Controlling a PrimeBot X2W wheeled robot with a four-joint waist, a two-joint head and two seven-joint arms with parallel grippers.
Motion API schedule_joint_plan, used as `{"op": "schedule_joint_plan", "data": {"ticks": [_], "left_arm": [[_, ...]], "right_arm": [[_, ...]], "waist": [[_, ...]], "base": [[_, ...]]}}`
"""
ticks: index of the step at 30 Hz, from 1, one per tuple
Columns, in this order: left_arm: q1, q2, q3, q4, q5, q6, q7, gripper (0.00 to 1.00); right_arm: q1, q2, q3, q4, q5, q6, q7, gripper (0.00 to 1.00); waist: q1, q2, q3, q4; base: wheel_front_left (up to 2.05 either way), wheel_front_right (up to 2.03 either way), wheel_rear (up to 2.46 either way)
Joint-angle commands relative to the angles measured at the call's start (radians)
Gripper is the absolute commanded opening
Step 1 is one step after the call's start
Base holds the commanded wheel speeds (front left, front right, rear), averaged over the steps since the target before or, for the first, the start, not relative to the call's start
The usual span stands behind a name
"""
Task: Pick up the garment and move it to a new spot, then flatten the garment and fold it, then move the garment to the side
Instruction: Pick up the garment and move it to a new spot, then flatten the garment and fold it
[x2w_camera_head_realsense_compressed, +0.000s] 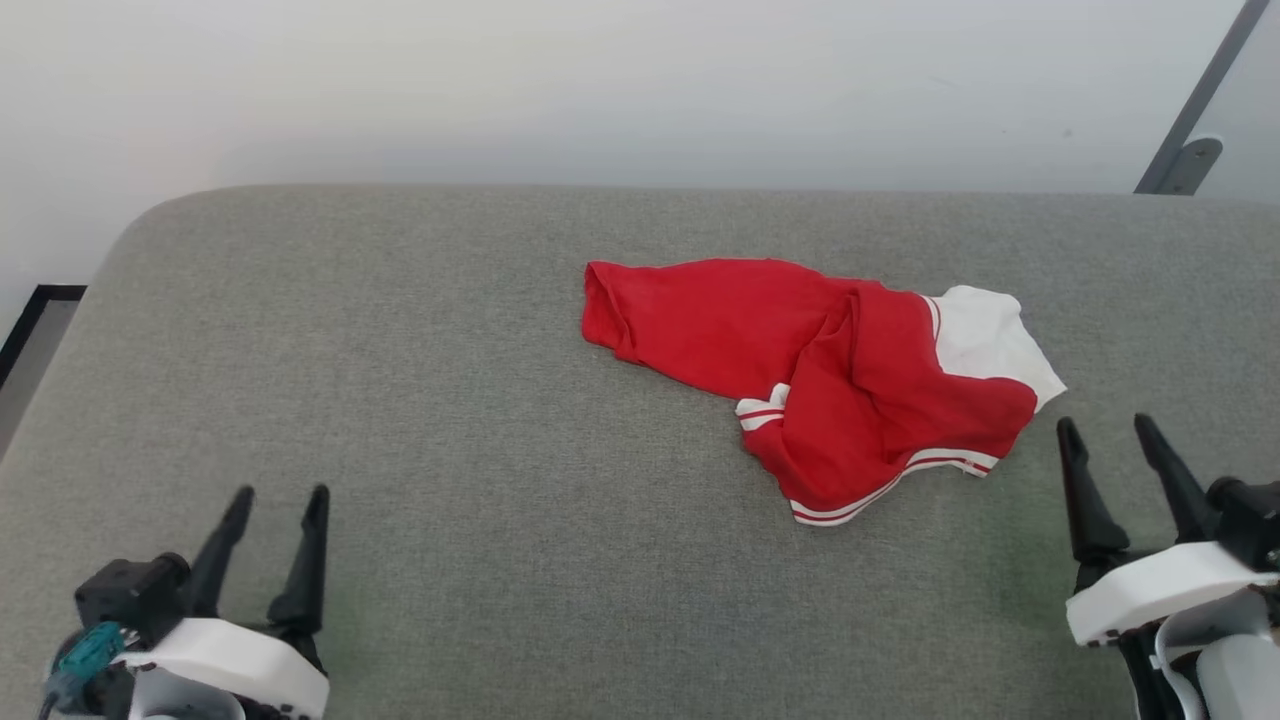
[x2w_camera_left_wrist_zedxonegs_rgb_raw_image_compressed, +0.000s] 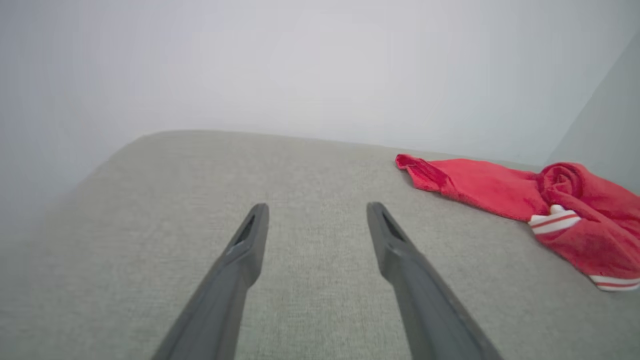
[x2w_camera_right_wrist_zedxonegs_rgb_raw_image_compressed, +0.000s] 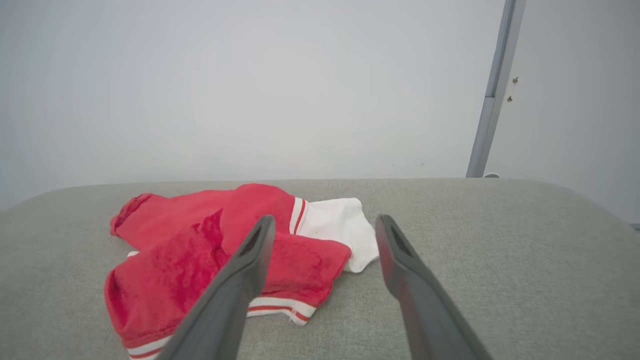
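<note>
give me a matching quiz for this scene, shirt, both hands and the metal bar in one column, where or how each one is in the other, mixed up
Column A
1 shirt
2 left hand
3 right hand
4 metal bar

Column B
a open, close by the white sleeve
b top right corner of the head view, beyond the grey cushion
c crumpled, lying right of centre on the grey cushion
d open, lower left, well apart from the shirt

Pairs: 1-c, 2-d, 3-a, 4-b
</note>
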Motion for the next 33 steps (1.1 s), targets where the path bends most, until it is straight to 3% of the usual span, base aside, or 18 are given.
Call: {"op": "schedule_joint_plan", "data": {"ticks": [1,9,23,28,33], "left_arm": [[0.018,-0.02,0.039,-0.031,0.049,-0.002,-0.005,1.0],[0.082,-0.115,0.166,-0.123,0.226,-0.006,-0.005,1.0],[0.112,-0.136,0.152,-0.123,0.201,-0.008,-0.005,1.0],[0.099,-0.157,0.145,-0.136,0.201,-0.008,-0.005,1.0],[0.057,-0.188,0.134,-0.152,0.191,-0.008,-0.005,1.0]], "right_arm": [[0.0,0.001,-0.004,-0.018,0.0,0.0,-0.005,1.0],[0.012,0.014,-0.018,-0.059,-0.007,0.0,-0.005,1.0],[0.014,0.01,-0.005,-0.042,-0.009,0.0,-0.005,1.0],[-0.052,-0.037,0.021,0.014,-0.032,0.0,0.056,1.0],[-0.201,-0.143,0.084,0.061,-0.015,0.0,0.201,1.0]], "waist": [[0.0,0.0,0.004,-0.003],[0.0,0.0,0.01,-0.02],[0.0,0.0,0.014,-0.025],[0.0,0.0,0.044,-0.018],[0.0,0.0,0.125,-0.008]], "base": [[0.0,0.0,0.0],[0.0,0.0,0.0],[0.0,0.0,0.0],[0.0,0.0,0.0],[0.0,0.0,0.0]]}}
